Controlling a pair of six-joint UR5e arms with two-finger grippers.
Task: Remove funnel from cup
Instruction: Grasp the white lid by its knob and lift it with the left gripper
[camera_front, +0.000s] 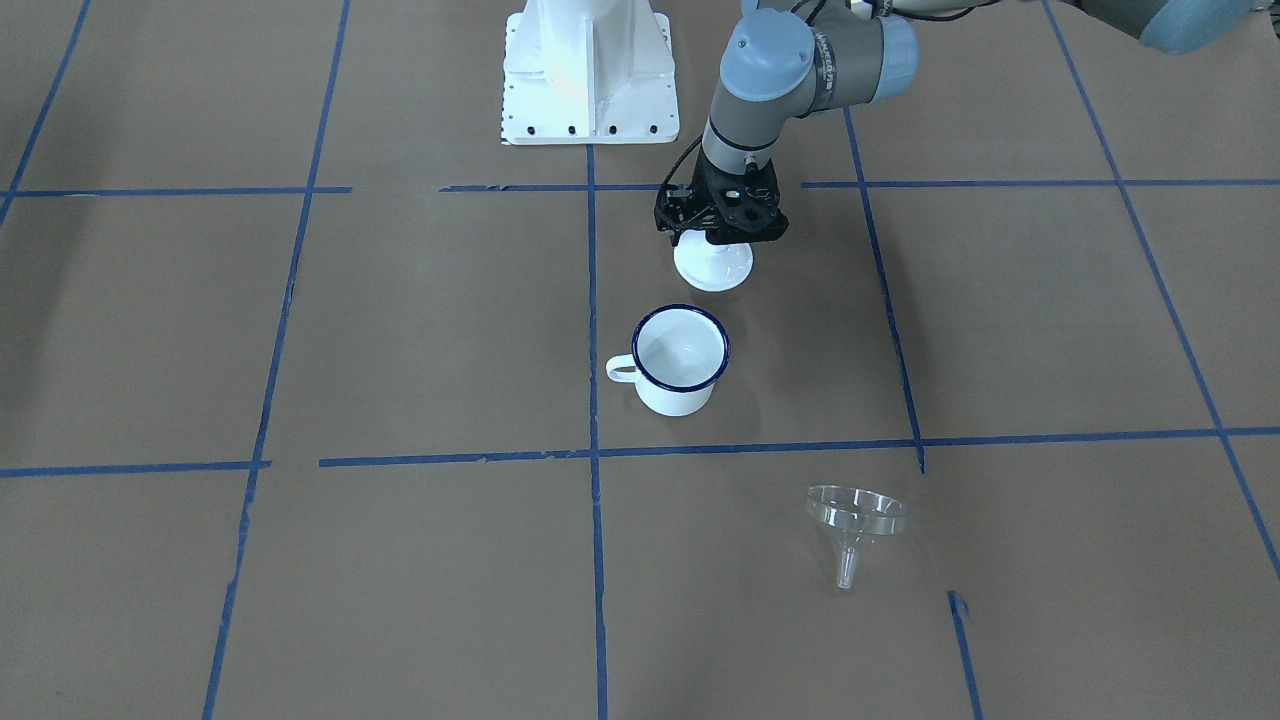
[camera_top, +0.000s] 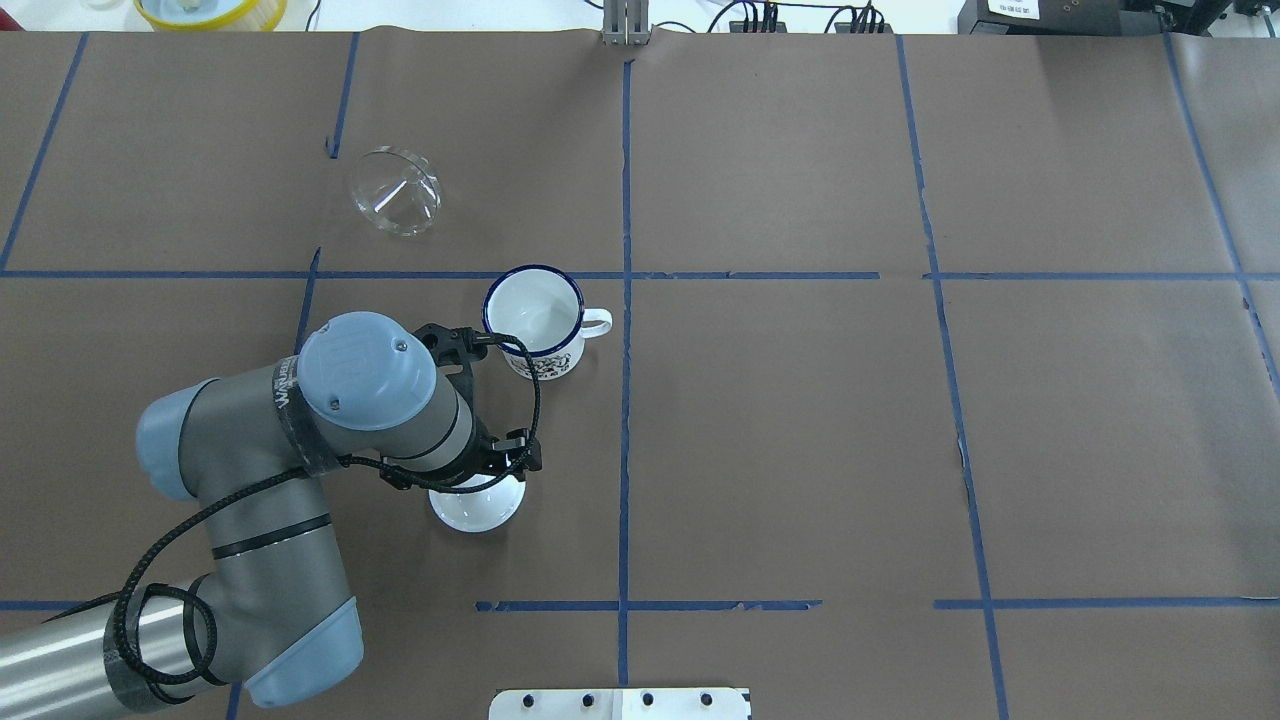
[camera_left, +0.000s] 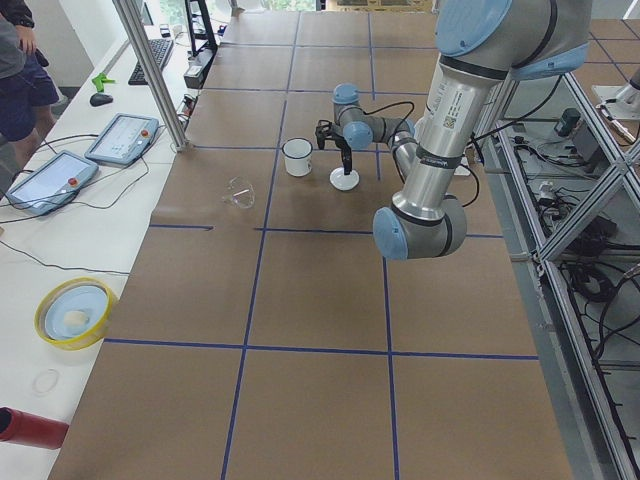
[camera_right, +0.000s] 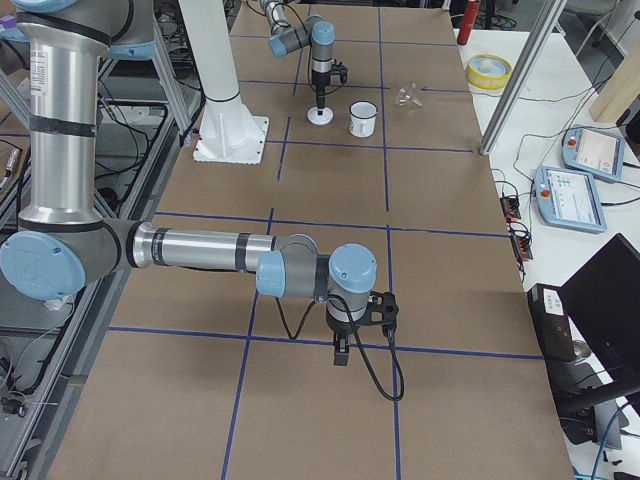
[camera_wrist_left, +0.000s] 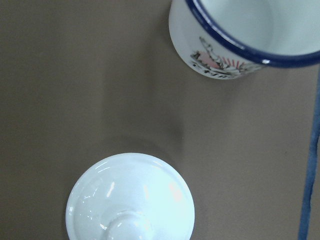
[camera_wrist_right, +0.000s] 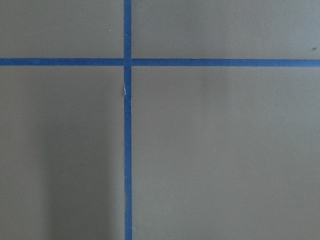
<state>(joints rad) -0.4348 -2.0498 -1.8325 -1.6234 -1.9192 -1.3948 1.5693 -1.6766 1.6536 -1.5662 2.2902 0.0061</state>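
Note:
The clear funnel (camera_front: 855, 515) lies tipped on the brown table, outside the cup and well apart from it; it also shows in the overhead view (camera_top: 396, 190). The white cup (camera_front: 680, 362) with a dark blue rim stands upright and looks empty (camera_top: 533, 320). My left gripper (camera_front: 716, 240) hangs right over a white knobbed lid (camera_front: 713, 270) that rests on the table beside the cup; its fingers are hidden, so I cannot tell its state. My right gripper (camera_right: 340, 350) hovers over a tape cross far from the cup; I cannot tell whether it is open or shut.
The lid (camera_wrist_left: 130, 200) and the cup's decorated wall (camera_wrist_left: 220, 62) fill the left wrist view. The white robot base (camera_front: 590, 70) stands behind the lid. A yellow bowl (camera_top: 210, 10) sits at the far left edge. Control tablets (camera_left: 120, 140) lie beside the table.

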